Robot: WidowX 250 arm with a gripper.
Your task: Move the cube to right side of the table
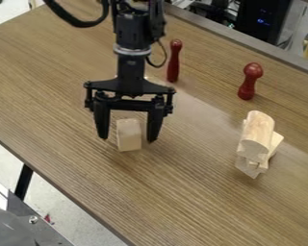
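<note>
A: What are the fingers doing?

B: The two black fingers (155,126) of the gripper (127,139) are open and point downward, one on each side of a pale wooden block (129,134); a narrow strip of tabletop shows between the block and each finger, and whether the tips reach down to the table I cannot tell.

A: Where is the block?

B: Left of centre in the view, on a brown wood-grain table (60,101); its lower end shows nearer the viewer than the fingertips, and the table's near edge runs diagonally below it, from the left side down to the bottom, with a stretch of wood in between.

A: What lies to the right?

B: A broad run of wood grain, then a rounded piece of pale wood (256,132) resting on angular pieces (251,166); there is wide room between them and the block.

A: And toward the far edge?

B: Two dark red pins with round knobs, both upright; one pin (174,61) is behind the gripper and slightly right, the other pin (249,81) is farther right, beyond the pale pieces; past them a grey border (240,41) marks the far edge.
</note>
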